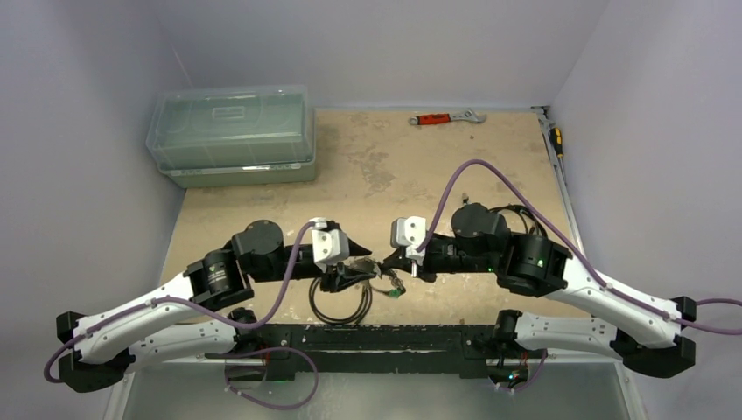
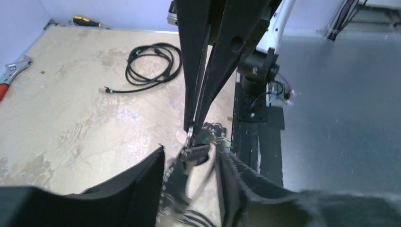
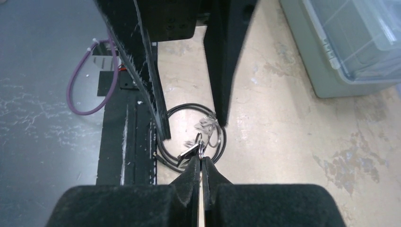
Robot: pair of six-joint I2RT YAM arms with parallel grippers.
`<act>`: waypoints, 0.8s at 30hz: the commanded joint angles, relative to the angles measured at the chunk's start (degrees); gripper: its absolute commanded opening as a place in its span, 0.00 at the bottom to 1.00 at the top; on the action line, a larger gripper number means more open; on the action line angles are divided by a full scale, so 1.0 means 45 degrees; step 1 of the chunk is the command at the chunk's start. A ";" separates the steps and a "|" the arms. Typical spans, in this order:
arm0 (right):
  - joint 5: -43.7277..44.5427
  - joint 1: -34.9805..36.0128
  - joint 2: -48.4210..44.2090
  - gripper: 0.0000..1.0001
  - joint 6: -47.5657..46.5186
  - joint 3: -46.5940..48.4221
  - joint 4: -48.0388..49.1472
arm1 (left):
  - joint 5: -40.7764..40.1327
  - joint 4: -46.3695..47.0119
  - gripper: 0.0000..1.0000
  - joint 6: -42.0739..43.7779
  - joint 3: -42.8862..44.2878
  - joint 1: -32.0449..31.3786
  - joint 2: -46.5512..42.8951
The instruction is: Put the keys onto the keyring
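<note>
Basically mid-threading, both tools meet nose to nose at the near edge of the bench (image 1: 394, 166), middle, just off the black rail.

Right tool (image 3: 200, 161): pinched fully shut on thin metal at the bunch. It looks like one of the keys (image 3: 204, 125), blade poking out sideways and a small loop right at the tips. Can't rule out that wire is in there too. Probably clamped so the piece is rigid while the other side works.

Left tool (image 3: 194, 130): jaws partly apart, nothing clamped. Fingers straddle the bunch from the opposite side, one tip touching or almost touching the loose keys. Reads as a regrip or a release, can't tell which.

Keyring (image 3: 218, 138): thin silver curve just beside the keys, held in the air well above the black cable coil (image 3: 188, 106). Hard to trace the full loop, and I can't tell if any key is on it.

Green piece (image 1: 395, 294) sits with the bunch, bench-edge side.

Risk: the coil is right under everything, so the wire is easy to confuse with it.

Wrench (image 1: 446, 117) at the far edge and plastic box (image 1: 232, 136) at the far left corner, both well apart and unused.
</note>
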 commanded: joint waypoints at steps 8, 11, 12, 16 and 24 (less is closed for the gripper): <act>0.2678 0.0022 -0.1699 0.00 -0.0025 -0.0668 0.3278 | -0.1950 0.2256 0.26 -0.1592 -0.1189 -0.0019 -0.1355; 0.2960 0.0021 -0.1993 0.00 0.0039 -0.0944 0.3846 | -0.1975 0.3142 0.28 -0.1912 -0.1326 -0.0015 -0.1049; 0.3161 0.0021 -0.2035 0.00 0.0065 -0.1008 0.4035 | -0.2054 0.3385 0.28 -0.2091 -0.1373 -0.0015 -0.0933; 0.3702 0.0021 -0.1944 0.00 0.0111 -0.1125 0.4251 | -0.2430 0.5502 0.29 -0.2351 -0.1922 -0.0034 -0.0571; 0.4058 0.0021 -0.2051 0.00 0.0150 -0.1289 0.4275 | -0.3041 0.6643 0.29 -0.2390 -0.1936 -0.0034 0.0368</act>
